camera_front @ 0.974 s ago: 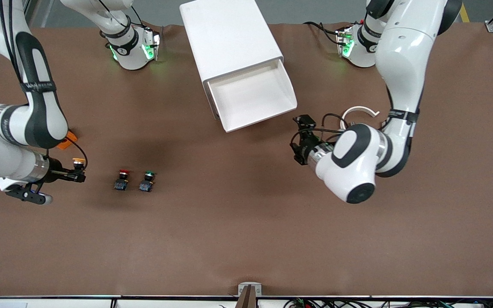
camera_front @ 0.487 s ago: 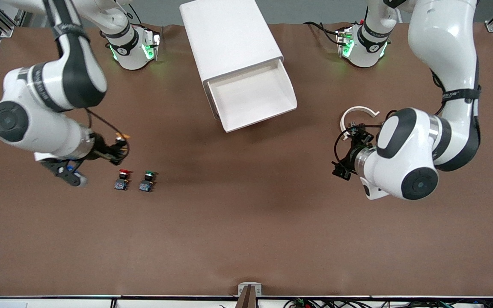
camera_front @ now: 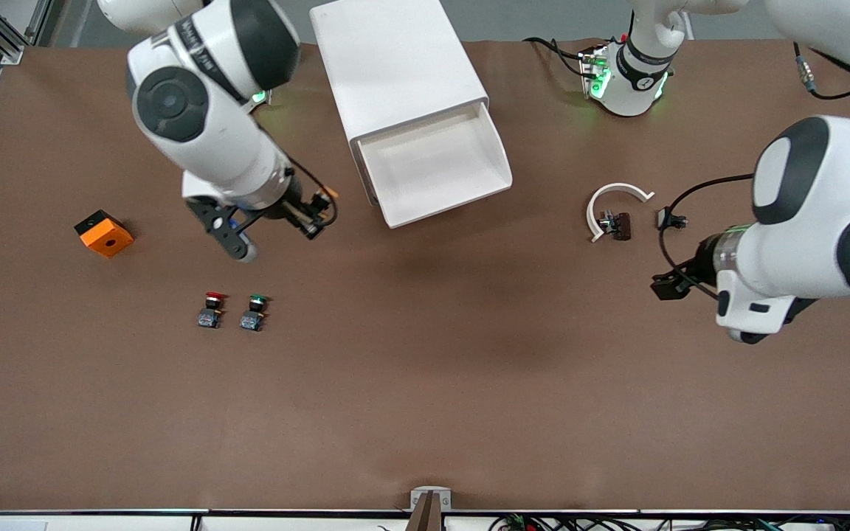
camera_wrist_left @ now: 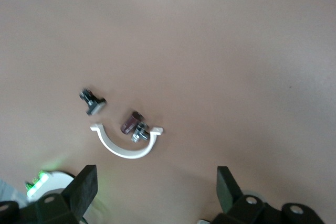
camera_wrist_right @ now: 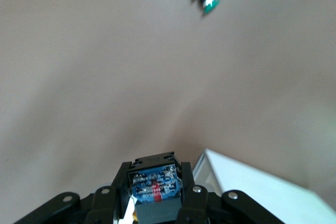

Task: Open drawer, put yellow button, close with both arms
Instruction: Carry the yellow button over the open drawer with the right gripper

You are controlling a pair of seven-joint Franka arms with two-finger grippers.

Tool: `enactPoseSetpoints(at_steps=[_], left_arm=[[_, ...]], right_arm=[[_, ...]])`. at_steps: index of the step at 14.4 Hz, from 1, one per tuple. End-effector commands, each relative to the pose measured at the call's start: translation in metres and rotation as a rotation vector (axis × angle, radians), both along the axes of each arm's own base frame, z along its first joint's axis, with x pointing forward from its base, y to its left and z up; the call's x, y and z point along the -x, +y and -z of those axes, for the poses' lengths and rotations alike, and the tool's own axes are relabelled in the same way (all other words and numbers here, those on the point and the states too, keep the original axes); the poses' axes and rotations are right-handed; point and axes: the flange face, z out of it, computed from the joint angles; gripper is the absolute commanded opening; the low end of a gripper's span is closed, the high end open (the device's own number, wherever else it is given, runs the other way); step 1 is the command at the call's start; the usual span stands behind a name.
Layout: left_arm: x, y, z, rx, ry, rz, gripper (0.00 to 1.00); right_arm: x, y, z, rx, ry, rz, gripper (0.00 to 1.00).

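Note:
The top drawer [camera_front: 436, 166] of the white cabinet [camera_front: 395, 66] stands pulled out and empty; a corner of it shows in the right wrist view [camera_wrist_right: 252, 187]. My right gripper [camera_front: 316, 210] is shut on the yellow button [camera_front: 325, 195], held in the air over the table beside the drawer, toward the right arm's end. In the right wrist view the button's black-and-blue body [camera_wrist_right: 154, 182] sits between the fingers [camera_wrist_right: 116, 182]. My left gripper [camera_front: 667, 284] is open and empty over the table at the left arm's end; its fingertips [camera_wrist_left: 84, 184] show wide apart.
The red-capped switch [camera_front: 211, 310] and the green-capped switch [camera_front: 254, 312] stand side by side nearer the camera than the right gripper. An orange block [camera_front: 104, 233] lies toward the right arm's end. A white curved piece [camera_front: 613, 200] with small dark parts [camera_front: 617, 223] lies near the left gripper.
My right gripper has lifted the yellow button and carried it toward the open drawer, uncovering the orange block. My left arm has drawn back from the drawer toward its end of the table.

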Motion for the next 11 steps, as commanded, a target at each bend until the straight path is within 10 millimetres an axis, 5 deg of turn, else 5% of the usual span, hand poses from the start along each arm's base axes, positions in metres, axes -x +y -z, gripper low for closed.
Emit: enactPoseSetpoints(at_steps=[1, 4, 11], left_arm=[[0.007, 0.006, -0.025, -0.006, -0.065, 0.069, 1.00], [0.013, 0.014, -0.044, 0.005, -0.094, 0.162, 1.00], [0.021, 0.034, -0.067, 0.034, -0.168, 0.294, 1.00]], right_arm=[[0.044, 0.068, -0.007, 0.018, 0.009, 0.073, 0.00], [0.079, 0.118, -0.003, 0.026, -0.013, 0.133, 0.00], [0.100, 0.189, 0.028, 0.075, -0.035, 0.359, 0.00]])
